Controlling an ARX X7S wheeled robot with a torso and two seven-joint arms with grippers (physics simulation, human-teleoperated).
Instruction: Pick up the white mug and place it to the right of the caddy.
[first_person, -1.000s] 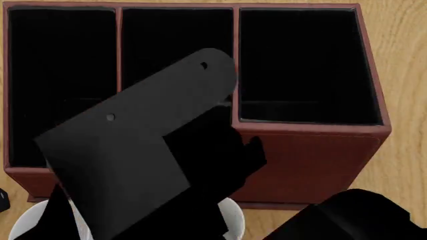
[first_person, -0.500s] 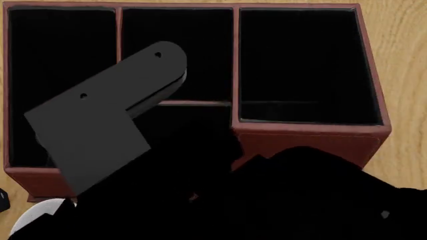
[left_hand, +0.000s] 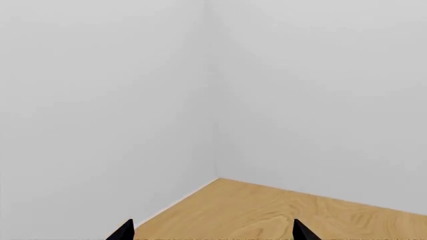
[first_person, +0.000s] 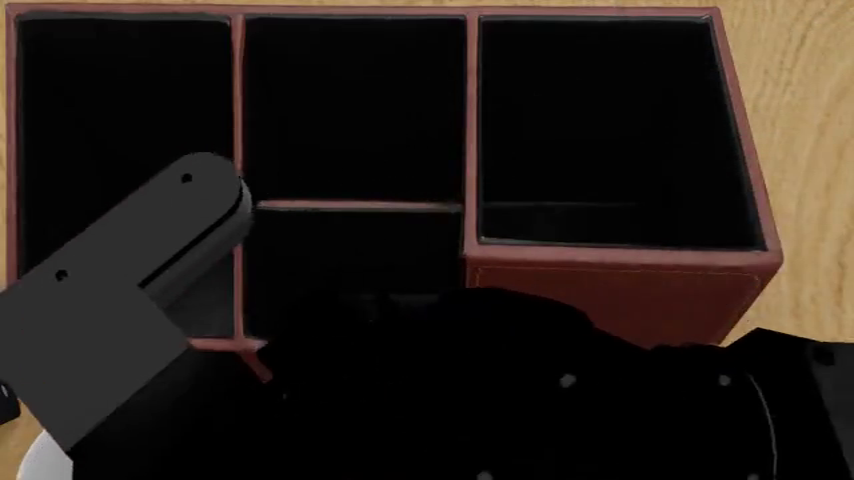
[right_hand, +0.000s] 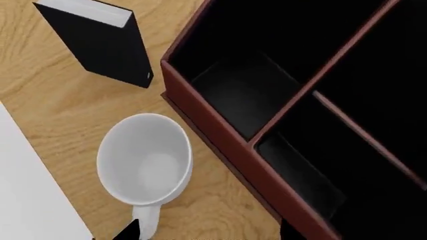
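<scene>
The white mug (right_hand: 145, 160) stands upright on the wooden table beside the caddy's wall, its handle toward my right gripper (right_hand: 208, 234). That gripper is open and empty, hovering above, with one fingertip over the handle and the other near the caddy's edge. The reddish-brown caddy (right_hand: 220, 142) with black-lined compartments fills the head view (first_person: 607, 290). In the head view only a sliver of the mug (first_person: 30, 462) shows at the lower left, behind my dark arms. My left gripper (left_hand: 212, 234) is open and empty, facing a room corner and bare tabletop.
A small black book (right_hand: 100, 42) with white pages lies on the table beyond the mug, near the caddy's corner. A white surface (right_hand: 30, 200) borders the table beside the mug. Wooden tabletop (first_person: 807, 130) shows to the right of the caddy.
The grey arm link has swung left and down across the head view. The dark right arm has risen to fill the lower frame, hiding nearly all of the mug.
</scene>
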